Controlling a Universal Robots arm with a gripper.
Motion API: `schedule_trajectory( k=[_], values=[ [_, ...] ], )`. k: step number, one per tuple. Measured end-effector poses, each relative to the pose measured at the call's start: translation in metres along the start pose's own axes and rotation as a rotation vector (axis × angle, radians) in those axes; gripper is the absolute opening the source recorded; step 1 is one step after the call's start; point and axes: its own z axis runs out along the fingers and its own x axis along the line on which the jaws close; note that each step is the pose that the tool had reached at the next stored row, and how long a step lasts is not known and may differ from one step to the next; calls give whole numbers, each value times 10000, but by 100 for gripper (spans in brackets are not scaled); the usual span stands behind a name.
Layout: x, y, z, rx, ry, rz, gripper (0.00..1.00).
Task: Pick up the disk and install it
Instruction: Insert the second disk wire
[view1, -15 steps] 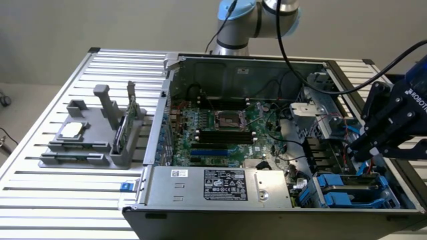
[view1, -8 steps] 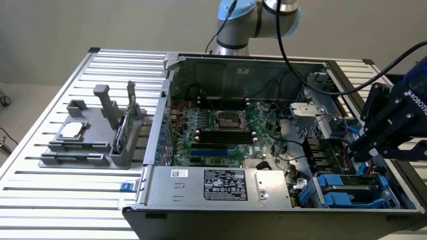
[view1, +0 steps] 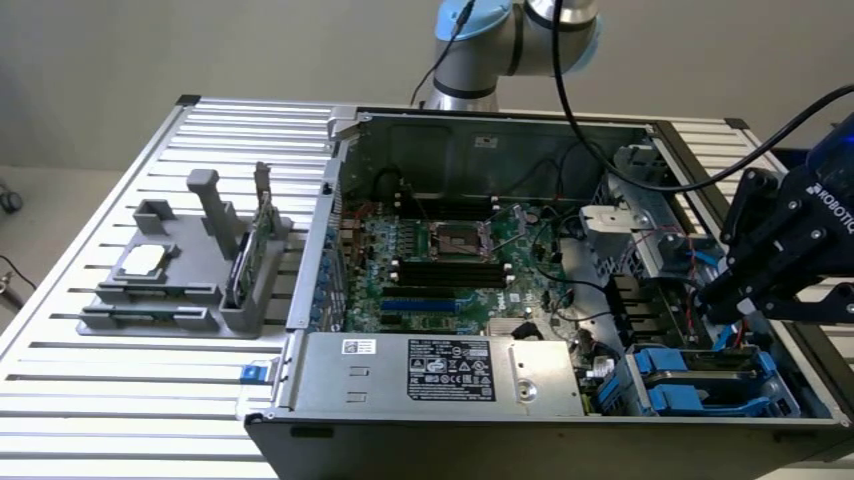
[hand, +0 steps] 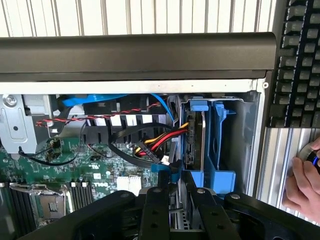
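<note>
Slatted bench (view1: 80, 400) carrying open PC case (view1: 441, 410). Disk (hand: 196, 142) on edge in blue bay (hand: 220, 145), cables (hand: 160, 145) just beside. Pincer (hand: 176, 192) hovers above, slightly open, empty. Best kept square to bay, off cables.

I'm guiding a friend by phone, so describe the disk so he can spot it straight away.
Find the open computer case on the slatted table. At its front corner by the gripper, near the metal power supply, the disk stands on edge, framed in a blue plastic carrier, unlike the green motherboard.
</note>
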Motion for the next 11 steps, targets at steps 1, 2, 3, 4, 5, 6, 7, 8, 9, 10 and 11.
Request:
schedule_trajectory(
  k=[1,2,3,4,5,6,7,8,9,10,11],
  values=[
    [0,0,2,0,-2,0,25],
    [0,1,4,0,-2,1,25],
    [0,1,5,0,-4,1,25],
    [0,1,7,0,-8,1,25],
    [0,1,9,0,-10,2,25],
    [0,2,10,0,-13,3,25],
    [0,2,12,0,-16,3,25],
    [0,2,14,-1,-21,4,25],
    [0,2,15,-1,-25,5,25],
    [0,3,16,-1,-30,6,23],
    [0,3,17,-1,-35,7,16]
  ],
)
